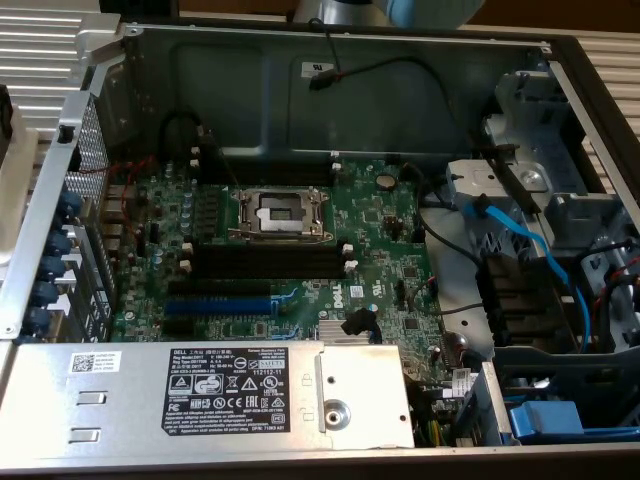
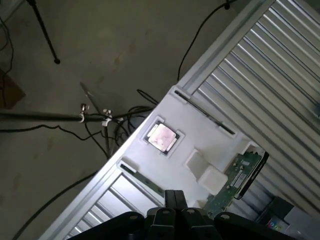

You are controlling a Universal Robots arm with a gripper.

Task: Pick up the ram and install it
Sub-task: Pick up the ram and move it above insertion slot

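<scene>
The gripper (image 2: 175,200) hangs above the parts tray with its fingers pressed together and nothing between them. Just beyond those fingers, in the wrist view, stands the ram (image 2: 239,175), a slim green stick, on edge in a narrow slot of the white tray (image 2: 200,135). It is apart from the processor chip (image 2: 161,136), which sits in its own recess.

By the look of it the stick is light and rigid but delicate. Its chips and contact edge are best left untouched, so the sensible hold is across the two short ends. That keeps it level and stops it twisting.

The tray rests on a slatted metal table (image 2: 270,75). Off the table's edge is a bare grey floor (image 2: 100,45) strewn with cables (image 2: 120,120), with a thin stand leg (image 2: 45,35) on it.

Over in the exterior view, the open computer case (image 1: 330,70) shows its motherboard (image 1: 400,270). The black memory slots (image 1: 268,258) beside the processor socket look unfilled.
</scene>
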